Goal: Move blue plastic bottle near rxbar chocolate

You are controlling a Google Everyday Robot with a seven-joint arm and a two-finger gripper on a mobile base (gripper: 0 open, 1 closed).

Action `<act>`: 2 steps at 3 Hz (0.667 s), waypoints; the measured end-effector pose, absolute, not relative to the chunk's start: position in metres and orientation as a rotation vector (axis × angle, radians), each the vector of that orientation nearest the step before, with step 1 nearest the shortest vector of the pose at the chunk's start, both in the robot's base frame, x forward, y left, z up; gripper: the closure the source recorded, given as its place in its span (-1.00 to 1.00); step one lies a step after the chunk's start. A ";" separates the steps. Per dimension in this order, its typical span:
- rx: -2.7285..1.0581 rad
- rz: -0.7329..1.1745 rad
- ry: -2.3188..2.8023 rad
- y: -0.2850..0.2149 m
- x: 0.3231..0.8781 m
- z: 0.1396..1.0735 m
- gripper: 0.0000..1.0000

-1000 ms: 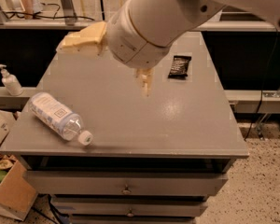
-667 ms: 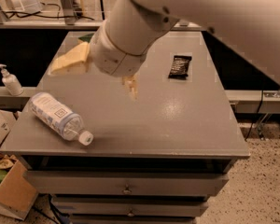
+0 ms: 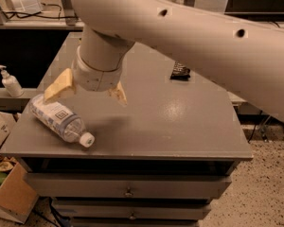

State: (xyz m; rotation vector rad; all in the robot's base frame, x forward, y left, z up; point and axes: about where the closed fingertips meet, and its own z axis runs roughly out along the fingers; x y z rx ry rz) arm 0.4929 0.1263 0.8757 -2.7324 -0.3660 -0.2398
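The blue plastic bottle [image 3: 59,119] lies on its side at the front left of the grey table [image 3: 170,122], its white cap pointing toward the front edge. The rxbar chocolate [image 3: 180,71] lies flat at the back right of the table, partly hidden by my arm. My gripper [image 3: 87,90] hangs open above the table's left part, just above and to the right of the bottle. Its left yellow finger [image 3: 59,84] is close over the bottle's bottom end, and the right finger [image 3: 118,94] is over bare table. It holds nothing.
A small white pump dispenser [image 3: 9,82] stands on a lower shelf to the left. Cardboard boxes [image 3: 9,193] sit on the floor at the left. The table has drawers below its front edge [image 3: 128,192]. My large arm [image 3: 203,37] spans the upper view.
My gripper has moved left and toward the front, down from over the table's back middle to just above the bottle. The bottle and the bar have not moved.
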 end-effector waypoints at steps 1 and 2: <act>-2.763 -0.253 -0.517 0.149 0.490 0.855 -1.00; -2.778 -0.271 -0.639 0.170 0.486 0.843 -1.00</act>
